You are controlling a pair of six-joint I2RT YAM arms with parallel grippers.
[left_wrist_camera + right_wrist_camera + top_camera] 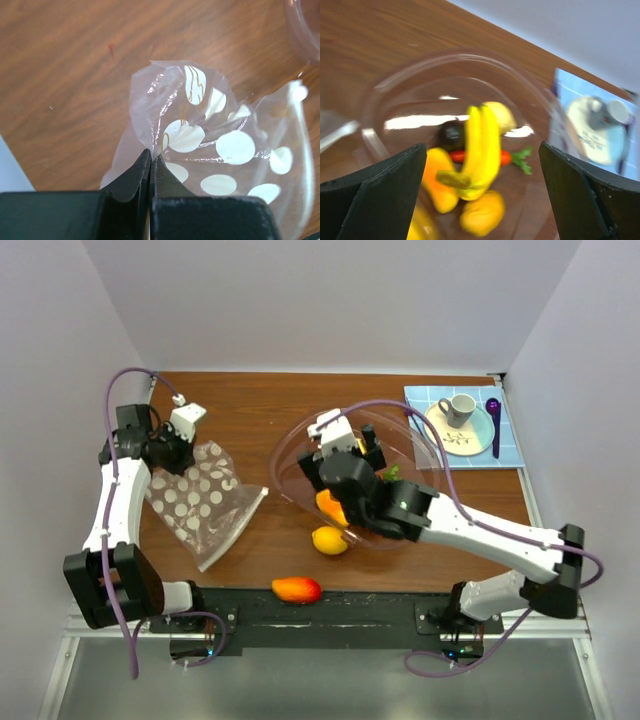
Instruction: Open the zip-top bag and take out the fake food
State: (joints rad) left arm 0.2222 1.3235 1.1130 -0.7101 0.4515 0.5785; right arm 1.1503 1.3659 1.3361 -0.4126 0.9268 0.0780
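Note:
The zip-top bag (205, 502) is clear plastic with white dots and lies crumpled at the left of the table. My left gripper (172, 452) is shut on its upper edge; the bag (220, 145) spreads away from the closed fingers (135, 175). My right gripper (345, 455) is open and empty above the large clear bowl (420, 445). Inside the bowl (395, 85) lie a yellow banana (482, 150), an orange piece (437, 182), another orange piece (482, 212), a carrot (507, 157) with green top, a dark piece (451, 134) and a pale yellow piece (502, 116).
A lemon (329, 540) sits on the table by the bowl's near side. A red-yellow mango (297, 589) lies at the table's front edge. A blue mat (465, 427) at the back right carries a plate, a grey cup (459, 408) and a purple spoon (493, 425).

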